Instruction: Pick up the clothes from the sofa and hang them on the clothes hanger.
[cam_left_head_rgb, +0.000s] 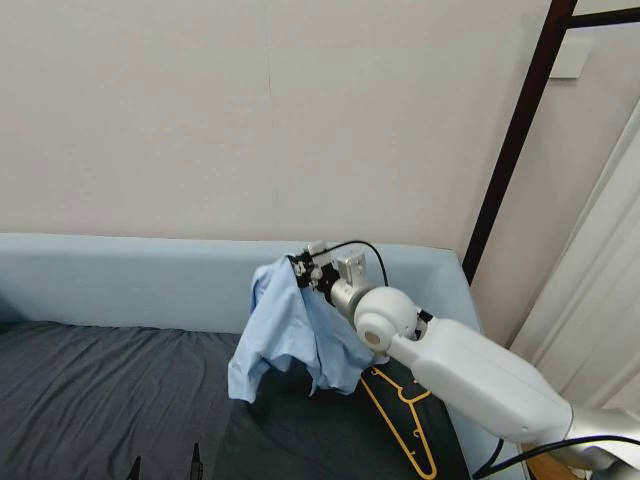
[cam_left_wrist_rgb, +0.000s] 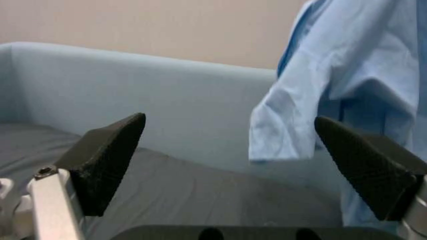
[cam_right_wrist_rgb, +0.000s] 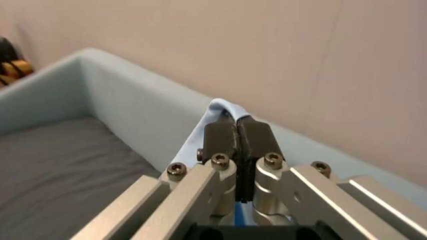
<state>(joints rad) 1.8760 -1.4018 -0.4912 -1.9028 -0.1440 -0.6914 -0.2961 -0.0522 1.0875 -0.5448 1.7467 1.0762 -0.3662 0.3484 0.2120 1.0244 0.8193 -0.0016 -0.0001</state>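
Note:
A light blue shirt (cam_left_head_rgb: 293, 335) hangs in the air above the sofa seat, pinched at its top by my right gripper (cam_left_head_rgb: 298, 267). In the right wrist view the gripper (cam_right_wrist_rgb: 236, 131) is shut on a fold of the shirt (cam_right_wrist_rgb: 215, 109). A yellow clothes hanger (cam_left_head_rgb: 405, 415) lies on the dark seat cushion under my right arm. My left gripper (cam_left_wrist_rgb: 233, 165) is open low over the seat, with the shirt (cam_left_wrist_rgb: 340, 75) hanging beyond it. Its fingertips (cam_left_head_rgb: 196, 461) peek in at the bottom of the head view.
The sofa has a pale blue backrest (cam_left_head_rgb: 120, 280) and a dark grey seat cushion (cam_left_head_rgb: 90, 400). A dark wooden post (cam_left_head_rgb: 515, 130) stands at the sofa's right end beside a white curtain (cam_left_head_rgb: 600, 290). A plain wall is behind.

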